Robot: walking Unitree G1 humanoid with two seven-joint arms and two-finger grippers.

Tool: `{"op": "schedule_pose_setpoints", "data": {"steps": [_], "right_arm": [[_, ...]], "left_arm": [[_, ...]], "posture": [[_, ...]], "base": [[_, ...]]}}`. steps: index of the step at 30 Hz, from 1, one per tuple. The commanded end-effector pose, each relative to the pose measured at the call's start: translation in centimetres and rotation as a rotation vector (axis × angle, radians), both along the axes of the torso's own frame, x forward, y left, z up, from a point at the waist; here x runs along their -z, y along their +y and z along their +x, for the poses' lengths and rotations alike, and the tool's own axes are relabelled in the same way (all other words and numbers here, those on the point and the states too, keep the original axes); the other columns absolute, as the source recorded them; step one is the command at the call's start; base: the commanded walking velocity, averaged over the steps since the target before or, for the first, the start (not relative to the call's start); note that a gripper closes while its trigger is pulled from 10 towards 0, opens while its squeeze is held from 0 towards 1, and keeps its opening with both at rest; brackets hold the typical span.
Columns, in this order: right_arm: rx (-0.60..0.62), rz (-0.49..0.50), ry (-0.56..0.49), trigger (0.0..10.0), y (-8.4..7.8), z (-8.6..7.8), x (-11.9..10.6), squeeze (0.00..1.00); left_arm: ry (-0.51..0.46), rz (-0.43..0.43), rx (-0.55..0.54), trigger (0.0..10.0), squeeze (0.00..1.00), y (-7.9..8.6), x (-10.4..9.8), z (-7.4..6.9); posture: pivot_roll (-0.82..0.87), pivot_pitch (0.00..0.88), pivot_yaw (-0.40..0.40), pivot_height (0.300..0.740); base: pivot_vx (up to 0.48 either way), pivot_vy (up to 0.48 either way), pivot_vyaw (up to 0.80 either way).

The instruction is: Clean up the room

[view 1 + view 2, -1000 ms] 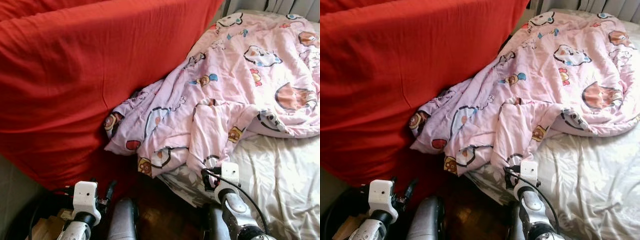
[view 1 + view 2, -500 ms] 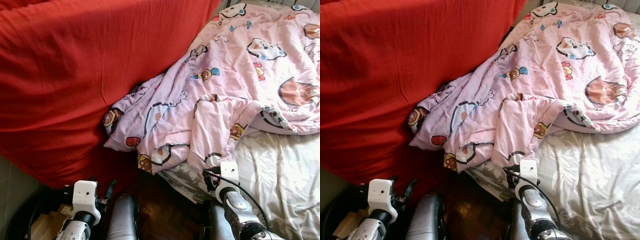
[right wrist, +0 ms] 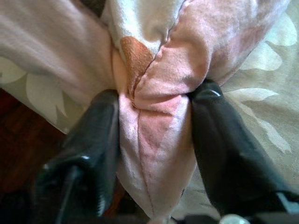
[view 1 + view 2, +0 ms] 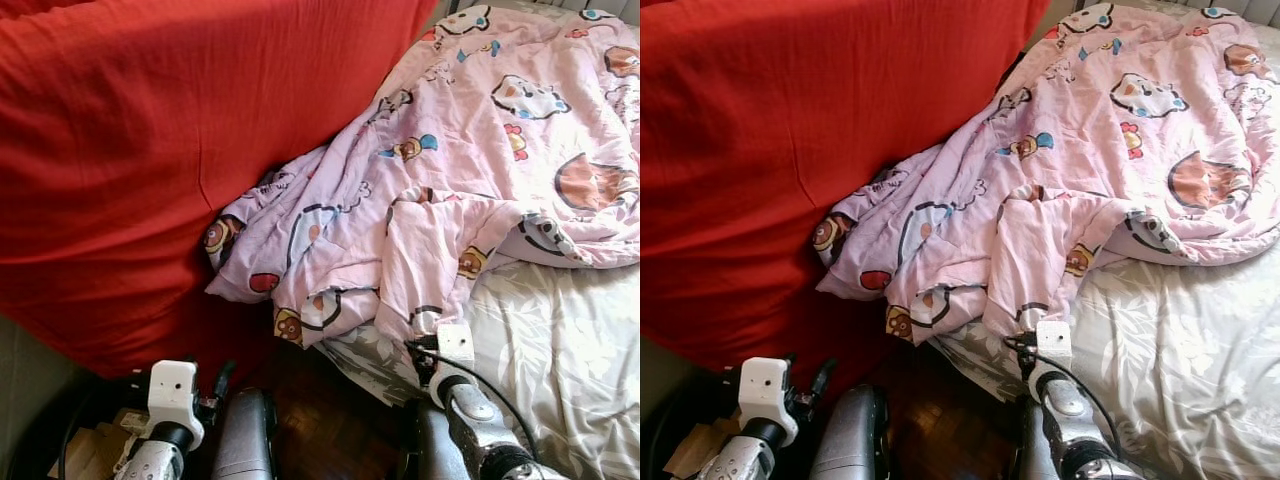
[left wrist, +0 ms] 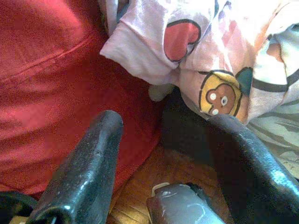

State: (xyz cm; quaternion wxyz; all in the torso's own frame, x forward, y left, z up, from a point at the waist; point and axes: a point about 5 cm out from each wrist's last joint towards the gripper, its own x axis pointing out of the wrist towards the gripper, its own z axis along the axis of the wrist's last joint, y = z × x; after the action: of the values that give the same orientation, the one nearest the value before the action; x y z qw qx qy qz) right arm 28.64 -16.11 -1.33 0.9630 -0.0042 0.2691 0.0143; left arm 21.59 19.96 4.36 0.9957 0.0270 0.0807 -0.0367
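Observation:
A crumpled pink quilt (image 4: 470,150) with cartoon animal prints lies across the bed and spills over its near edge. My right gripper (image 3: 152,135) is shut on a hanging corner of that quilt (image 3: 159,112), the pink cloth bunched between both black fingers. In the left eye view the right wrist (image 4: 455,345) sits right under the quilt's lowest fold at the bed's edge. My left gripper (image 5: 163,154) hangs open at about the bed's height, holding nothing, a short way from the quilt's end (image 5: 196,60) and beside the red cloth.
A big red cloth (image 4: 150,150) drapes a tall bulk on the left, touching the quilt. A pale leaf-patterned sheet (image 4: 560,350) covers the mattress on the right. Dark wooden floor (image 4: 320,420) shows between them. Cardboard (image 4: 85,460) lies at the bottom left.
The head view has shifted slightly, so the camera moved. The right gripper stays shut on the quilt corner and the left arm hangs as before.

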Motion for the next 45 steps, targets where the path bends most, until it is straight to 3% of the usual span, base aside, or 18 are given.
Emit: {"op": "schedule_pose_setpoints", "data": {"steps": [1,12,21,30,31,35,45], "right_arm": [[-0.027,0.014,0.052,0.0,0.8,-0.9,0.9,0.0],[-0.003,0.018,0.012,0.0,0.4,-0.7,0.6,0.0],[0.025,0.036,-0.058,0.0,-0.6,-1.2,0.5,0.0],[0.059,0.03,-0.137,0.0,-1.7,-1.9,0.3,0.0],[0.058,0.042,-0.152,10.0,-1.7,-1.9,0.2,0.0],[0.056,0.08,-0.204,10.0,-1.4,-1.9,-0.3,0.0],[0.04,0.072,-0.222,10.0,-0.5,-1.1,-0.9,0.0]], "left_arm": [[0.034,-0.007,0.0,10.0,0.0,0.0,0.7,-0.3],[0.027,-0.014,-0.004,10.0,0.0,-0.2,1.0,1.2],[0.014,-0.032,-0.001,10.0,0.0,-1.1,1.2,3.3],[0.044,-0.046,-0.029,10.0,0.0,-1.1,2.5,3.9],[0.052,-0.051,-0.042,10.0,0.0,-1.0,2.7,4.0],[0.109,-0.073,-0.083,10.0,0.0,-0.7,4.0,3.8],[0.253,-0.096,-0.129,10.0,0.0,0.0,6.6,2.6]], "posture": [[0.26,0.208,0.031,0.585],[0.23,0.167,0.015,0.585],[0.17,0.119,-0.019,0.585],[0.14,0.094,-0.065,0.585],[0.15,0.088,-0.071,0.585],[0.14,0.078,-0.069,0.585],[0.14,0.051,-0.052,0.645]], "base": [[0.0,0.0,0.0],[0.0,0.0,0.0],[0.0,0.0,0.0],[0.0,0.0,0.0],[0.0,0.0,0.0],[0.0,0.0,0.0],[0.0,0.0,0.0]]}}
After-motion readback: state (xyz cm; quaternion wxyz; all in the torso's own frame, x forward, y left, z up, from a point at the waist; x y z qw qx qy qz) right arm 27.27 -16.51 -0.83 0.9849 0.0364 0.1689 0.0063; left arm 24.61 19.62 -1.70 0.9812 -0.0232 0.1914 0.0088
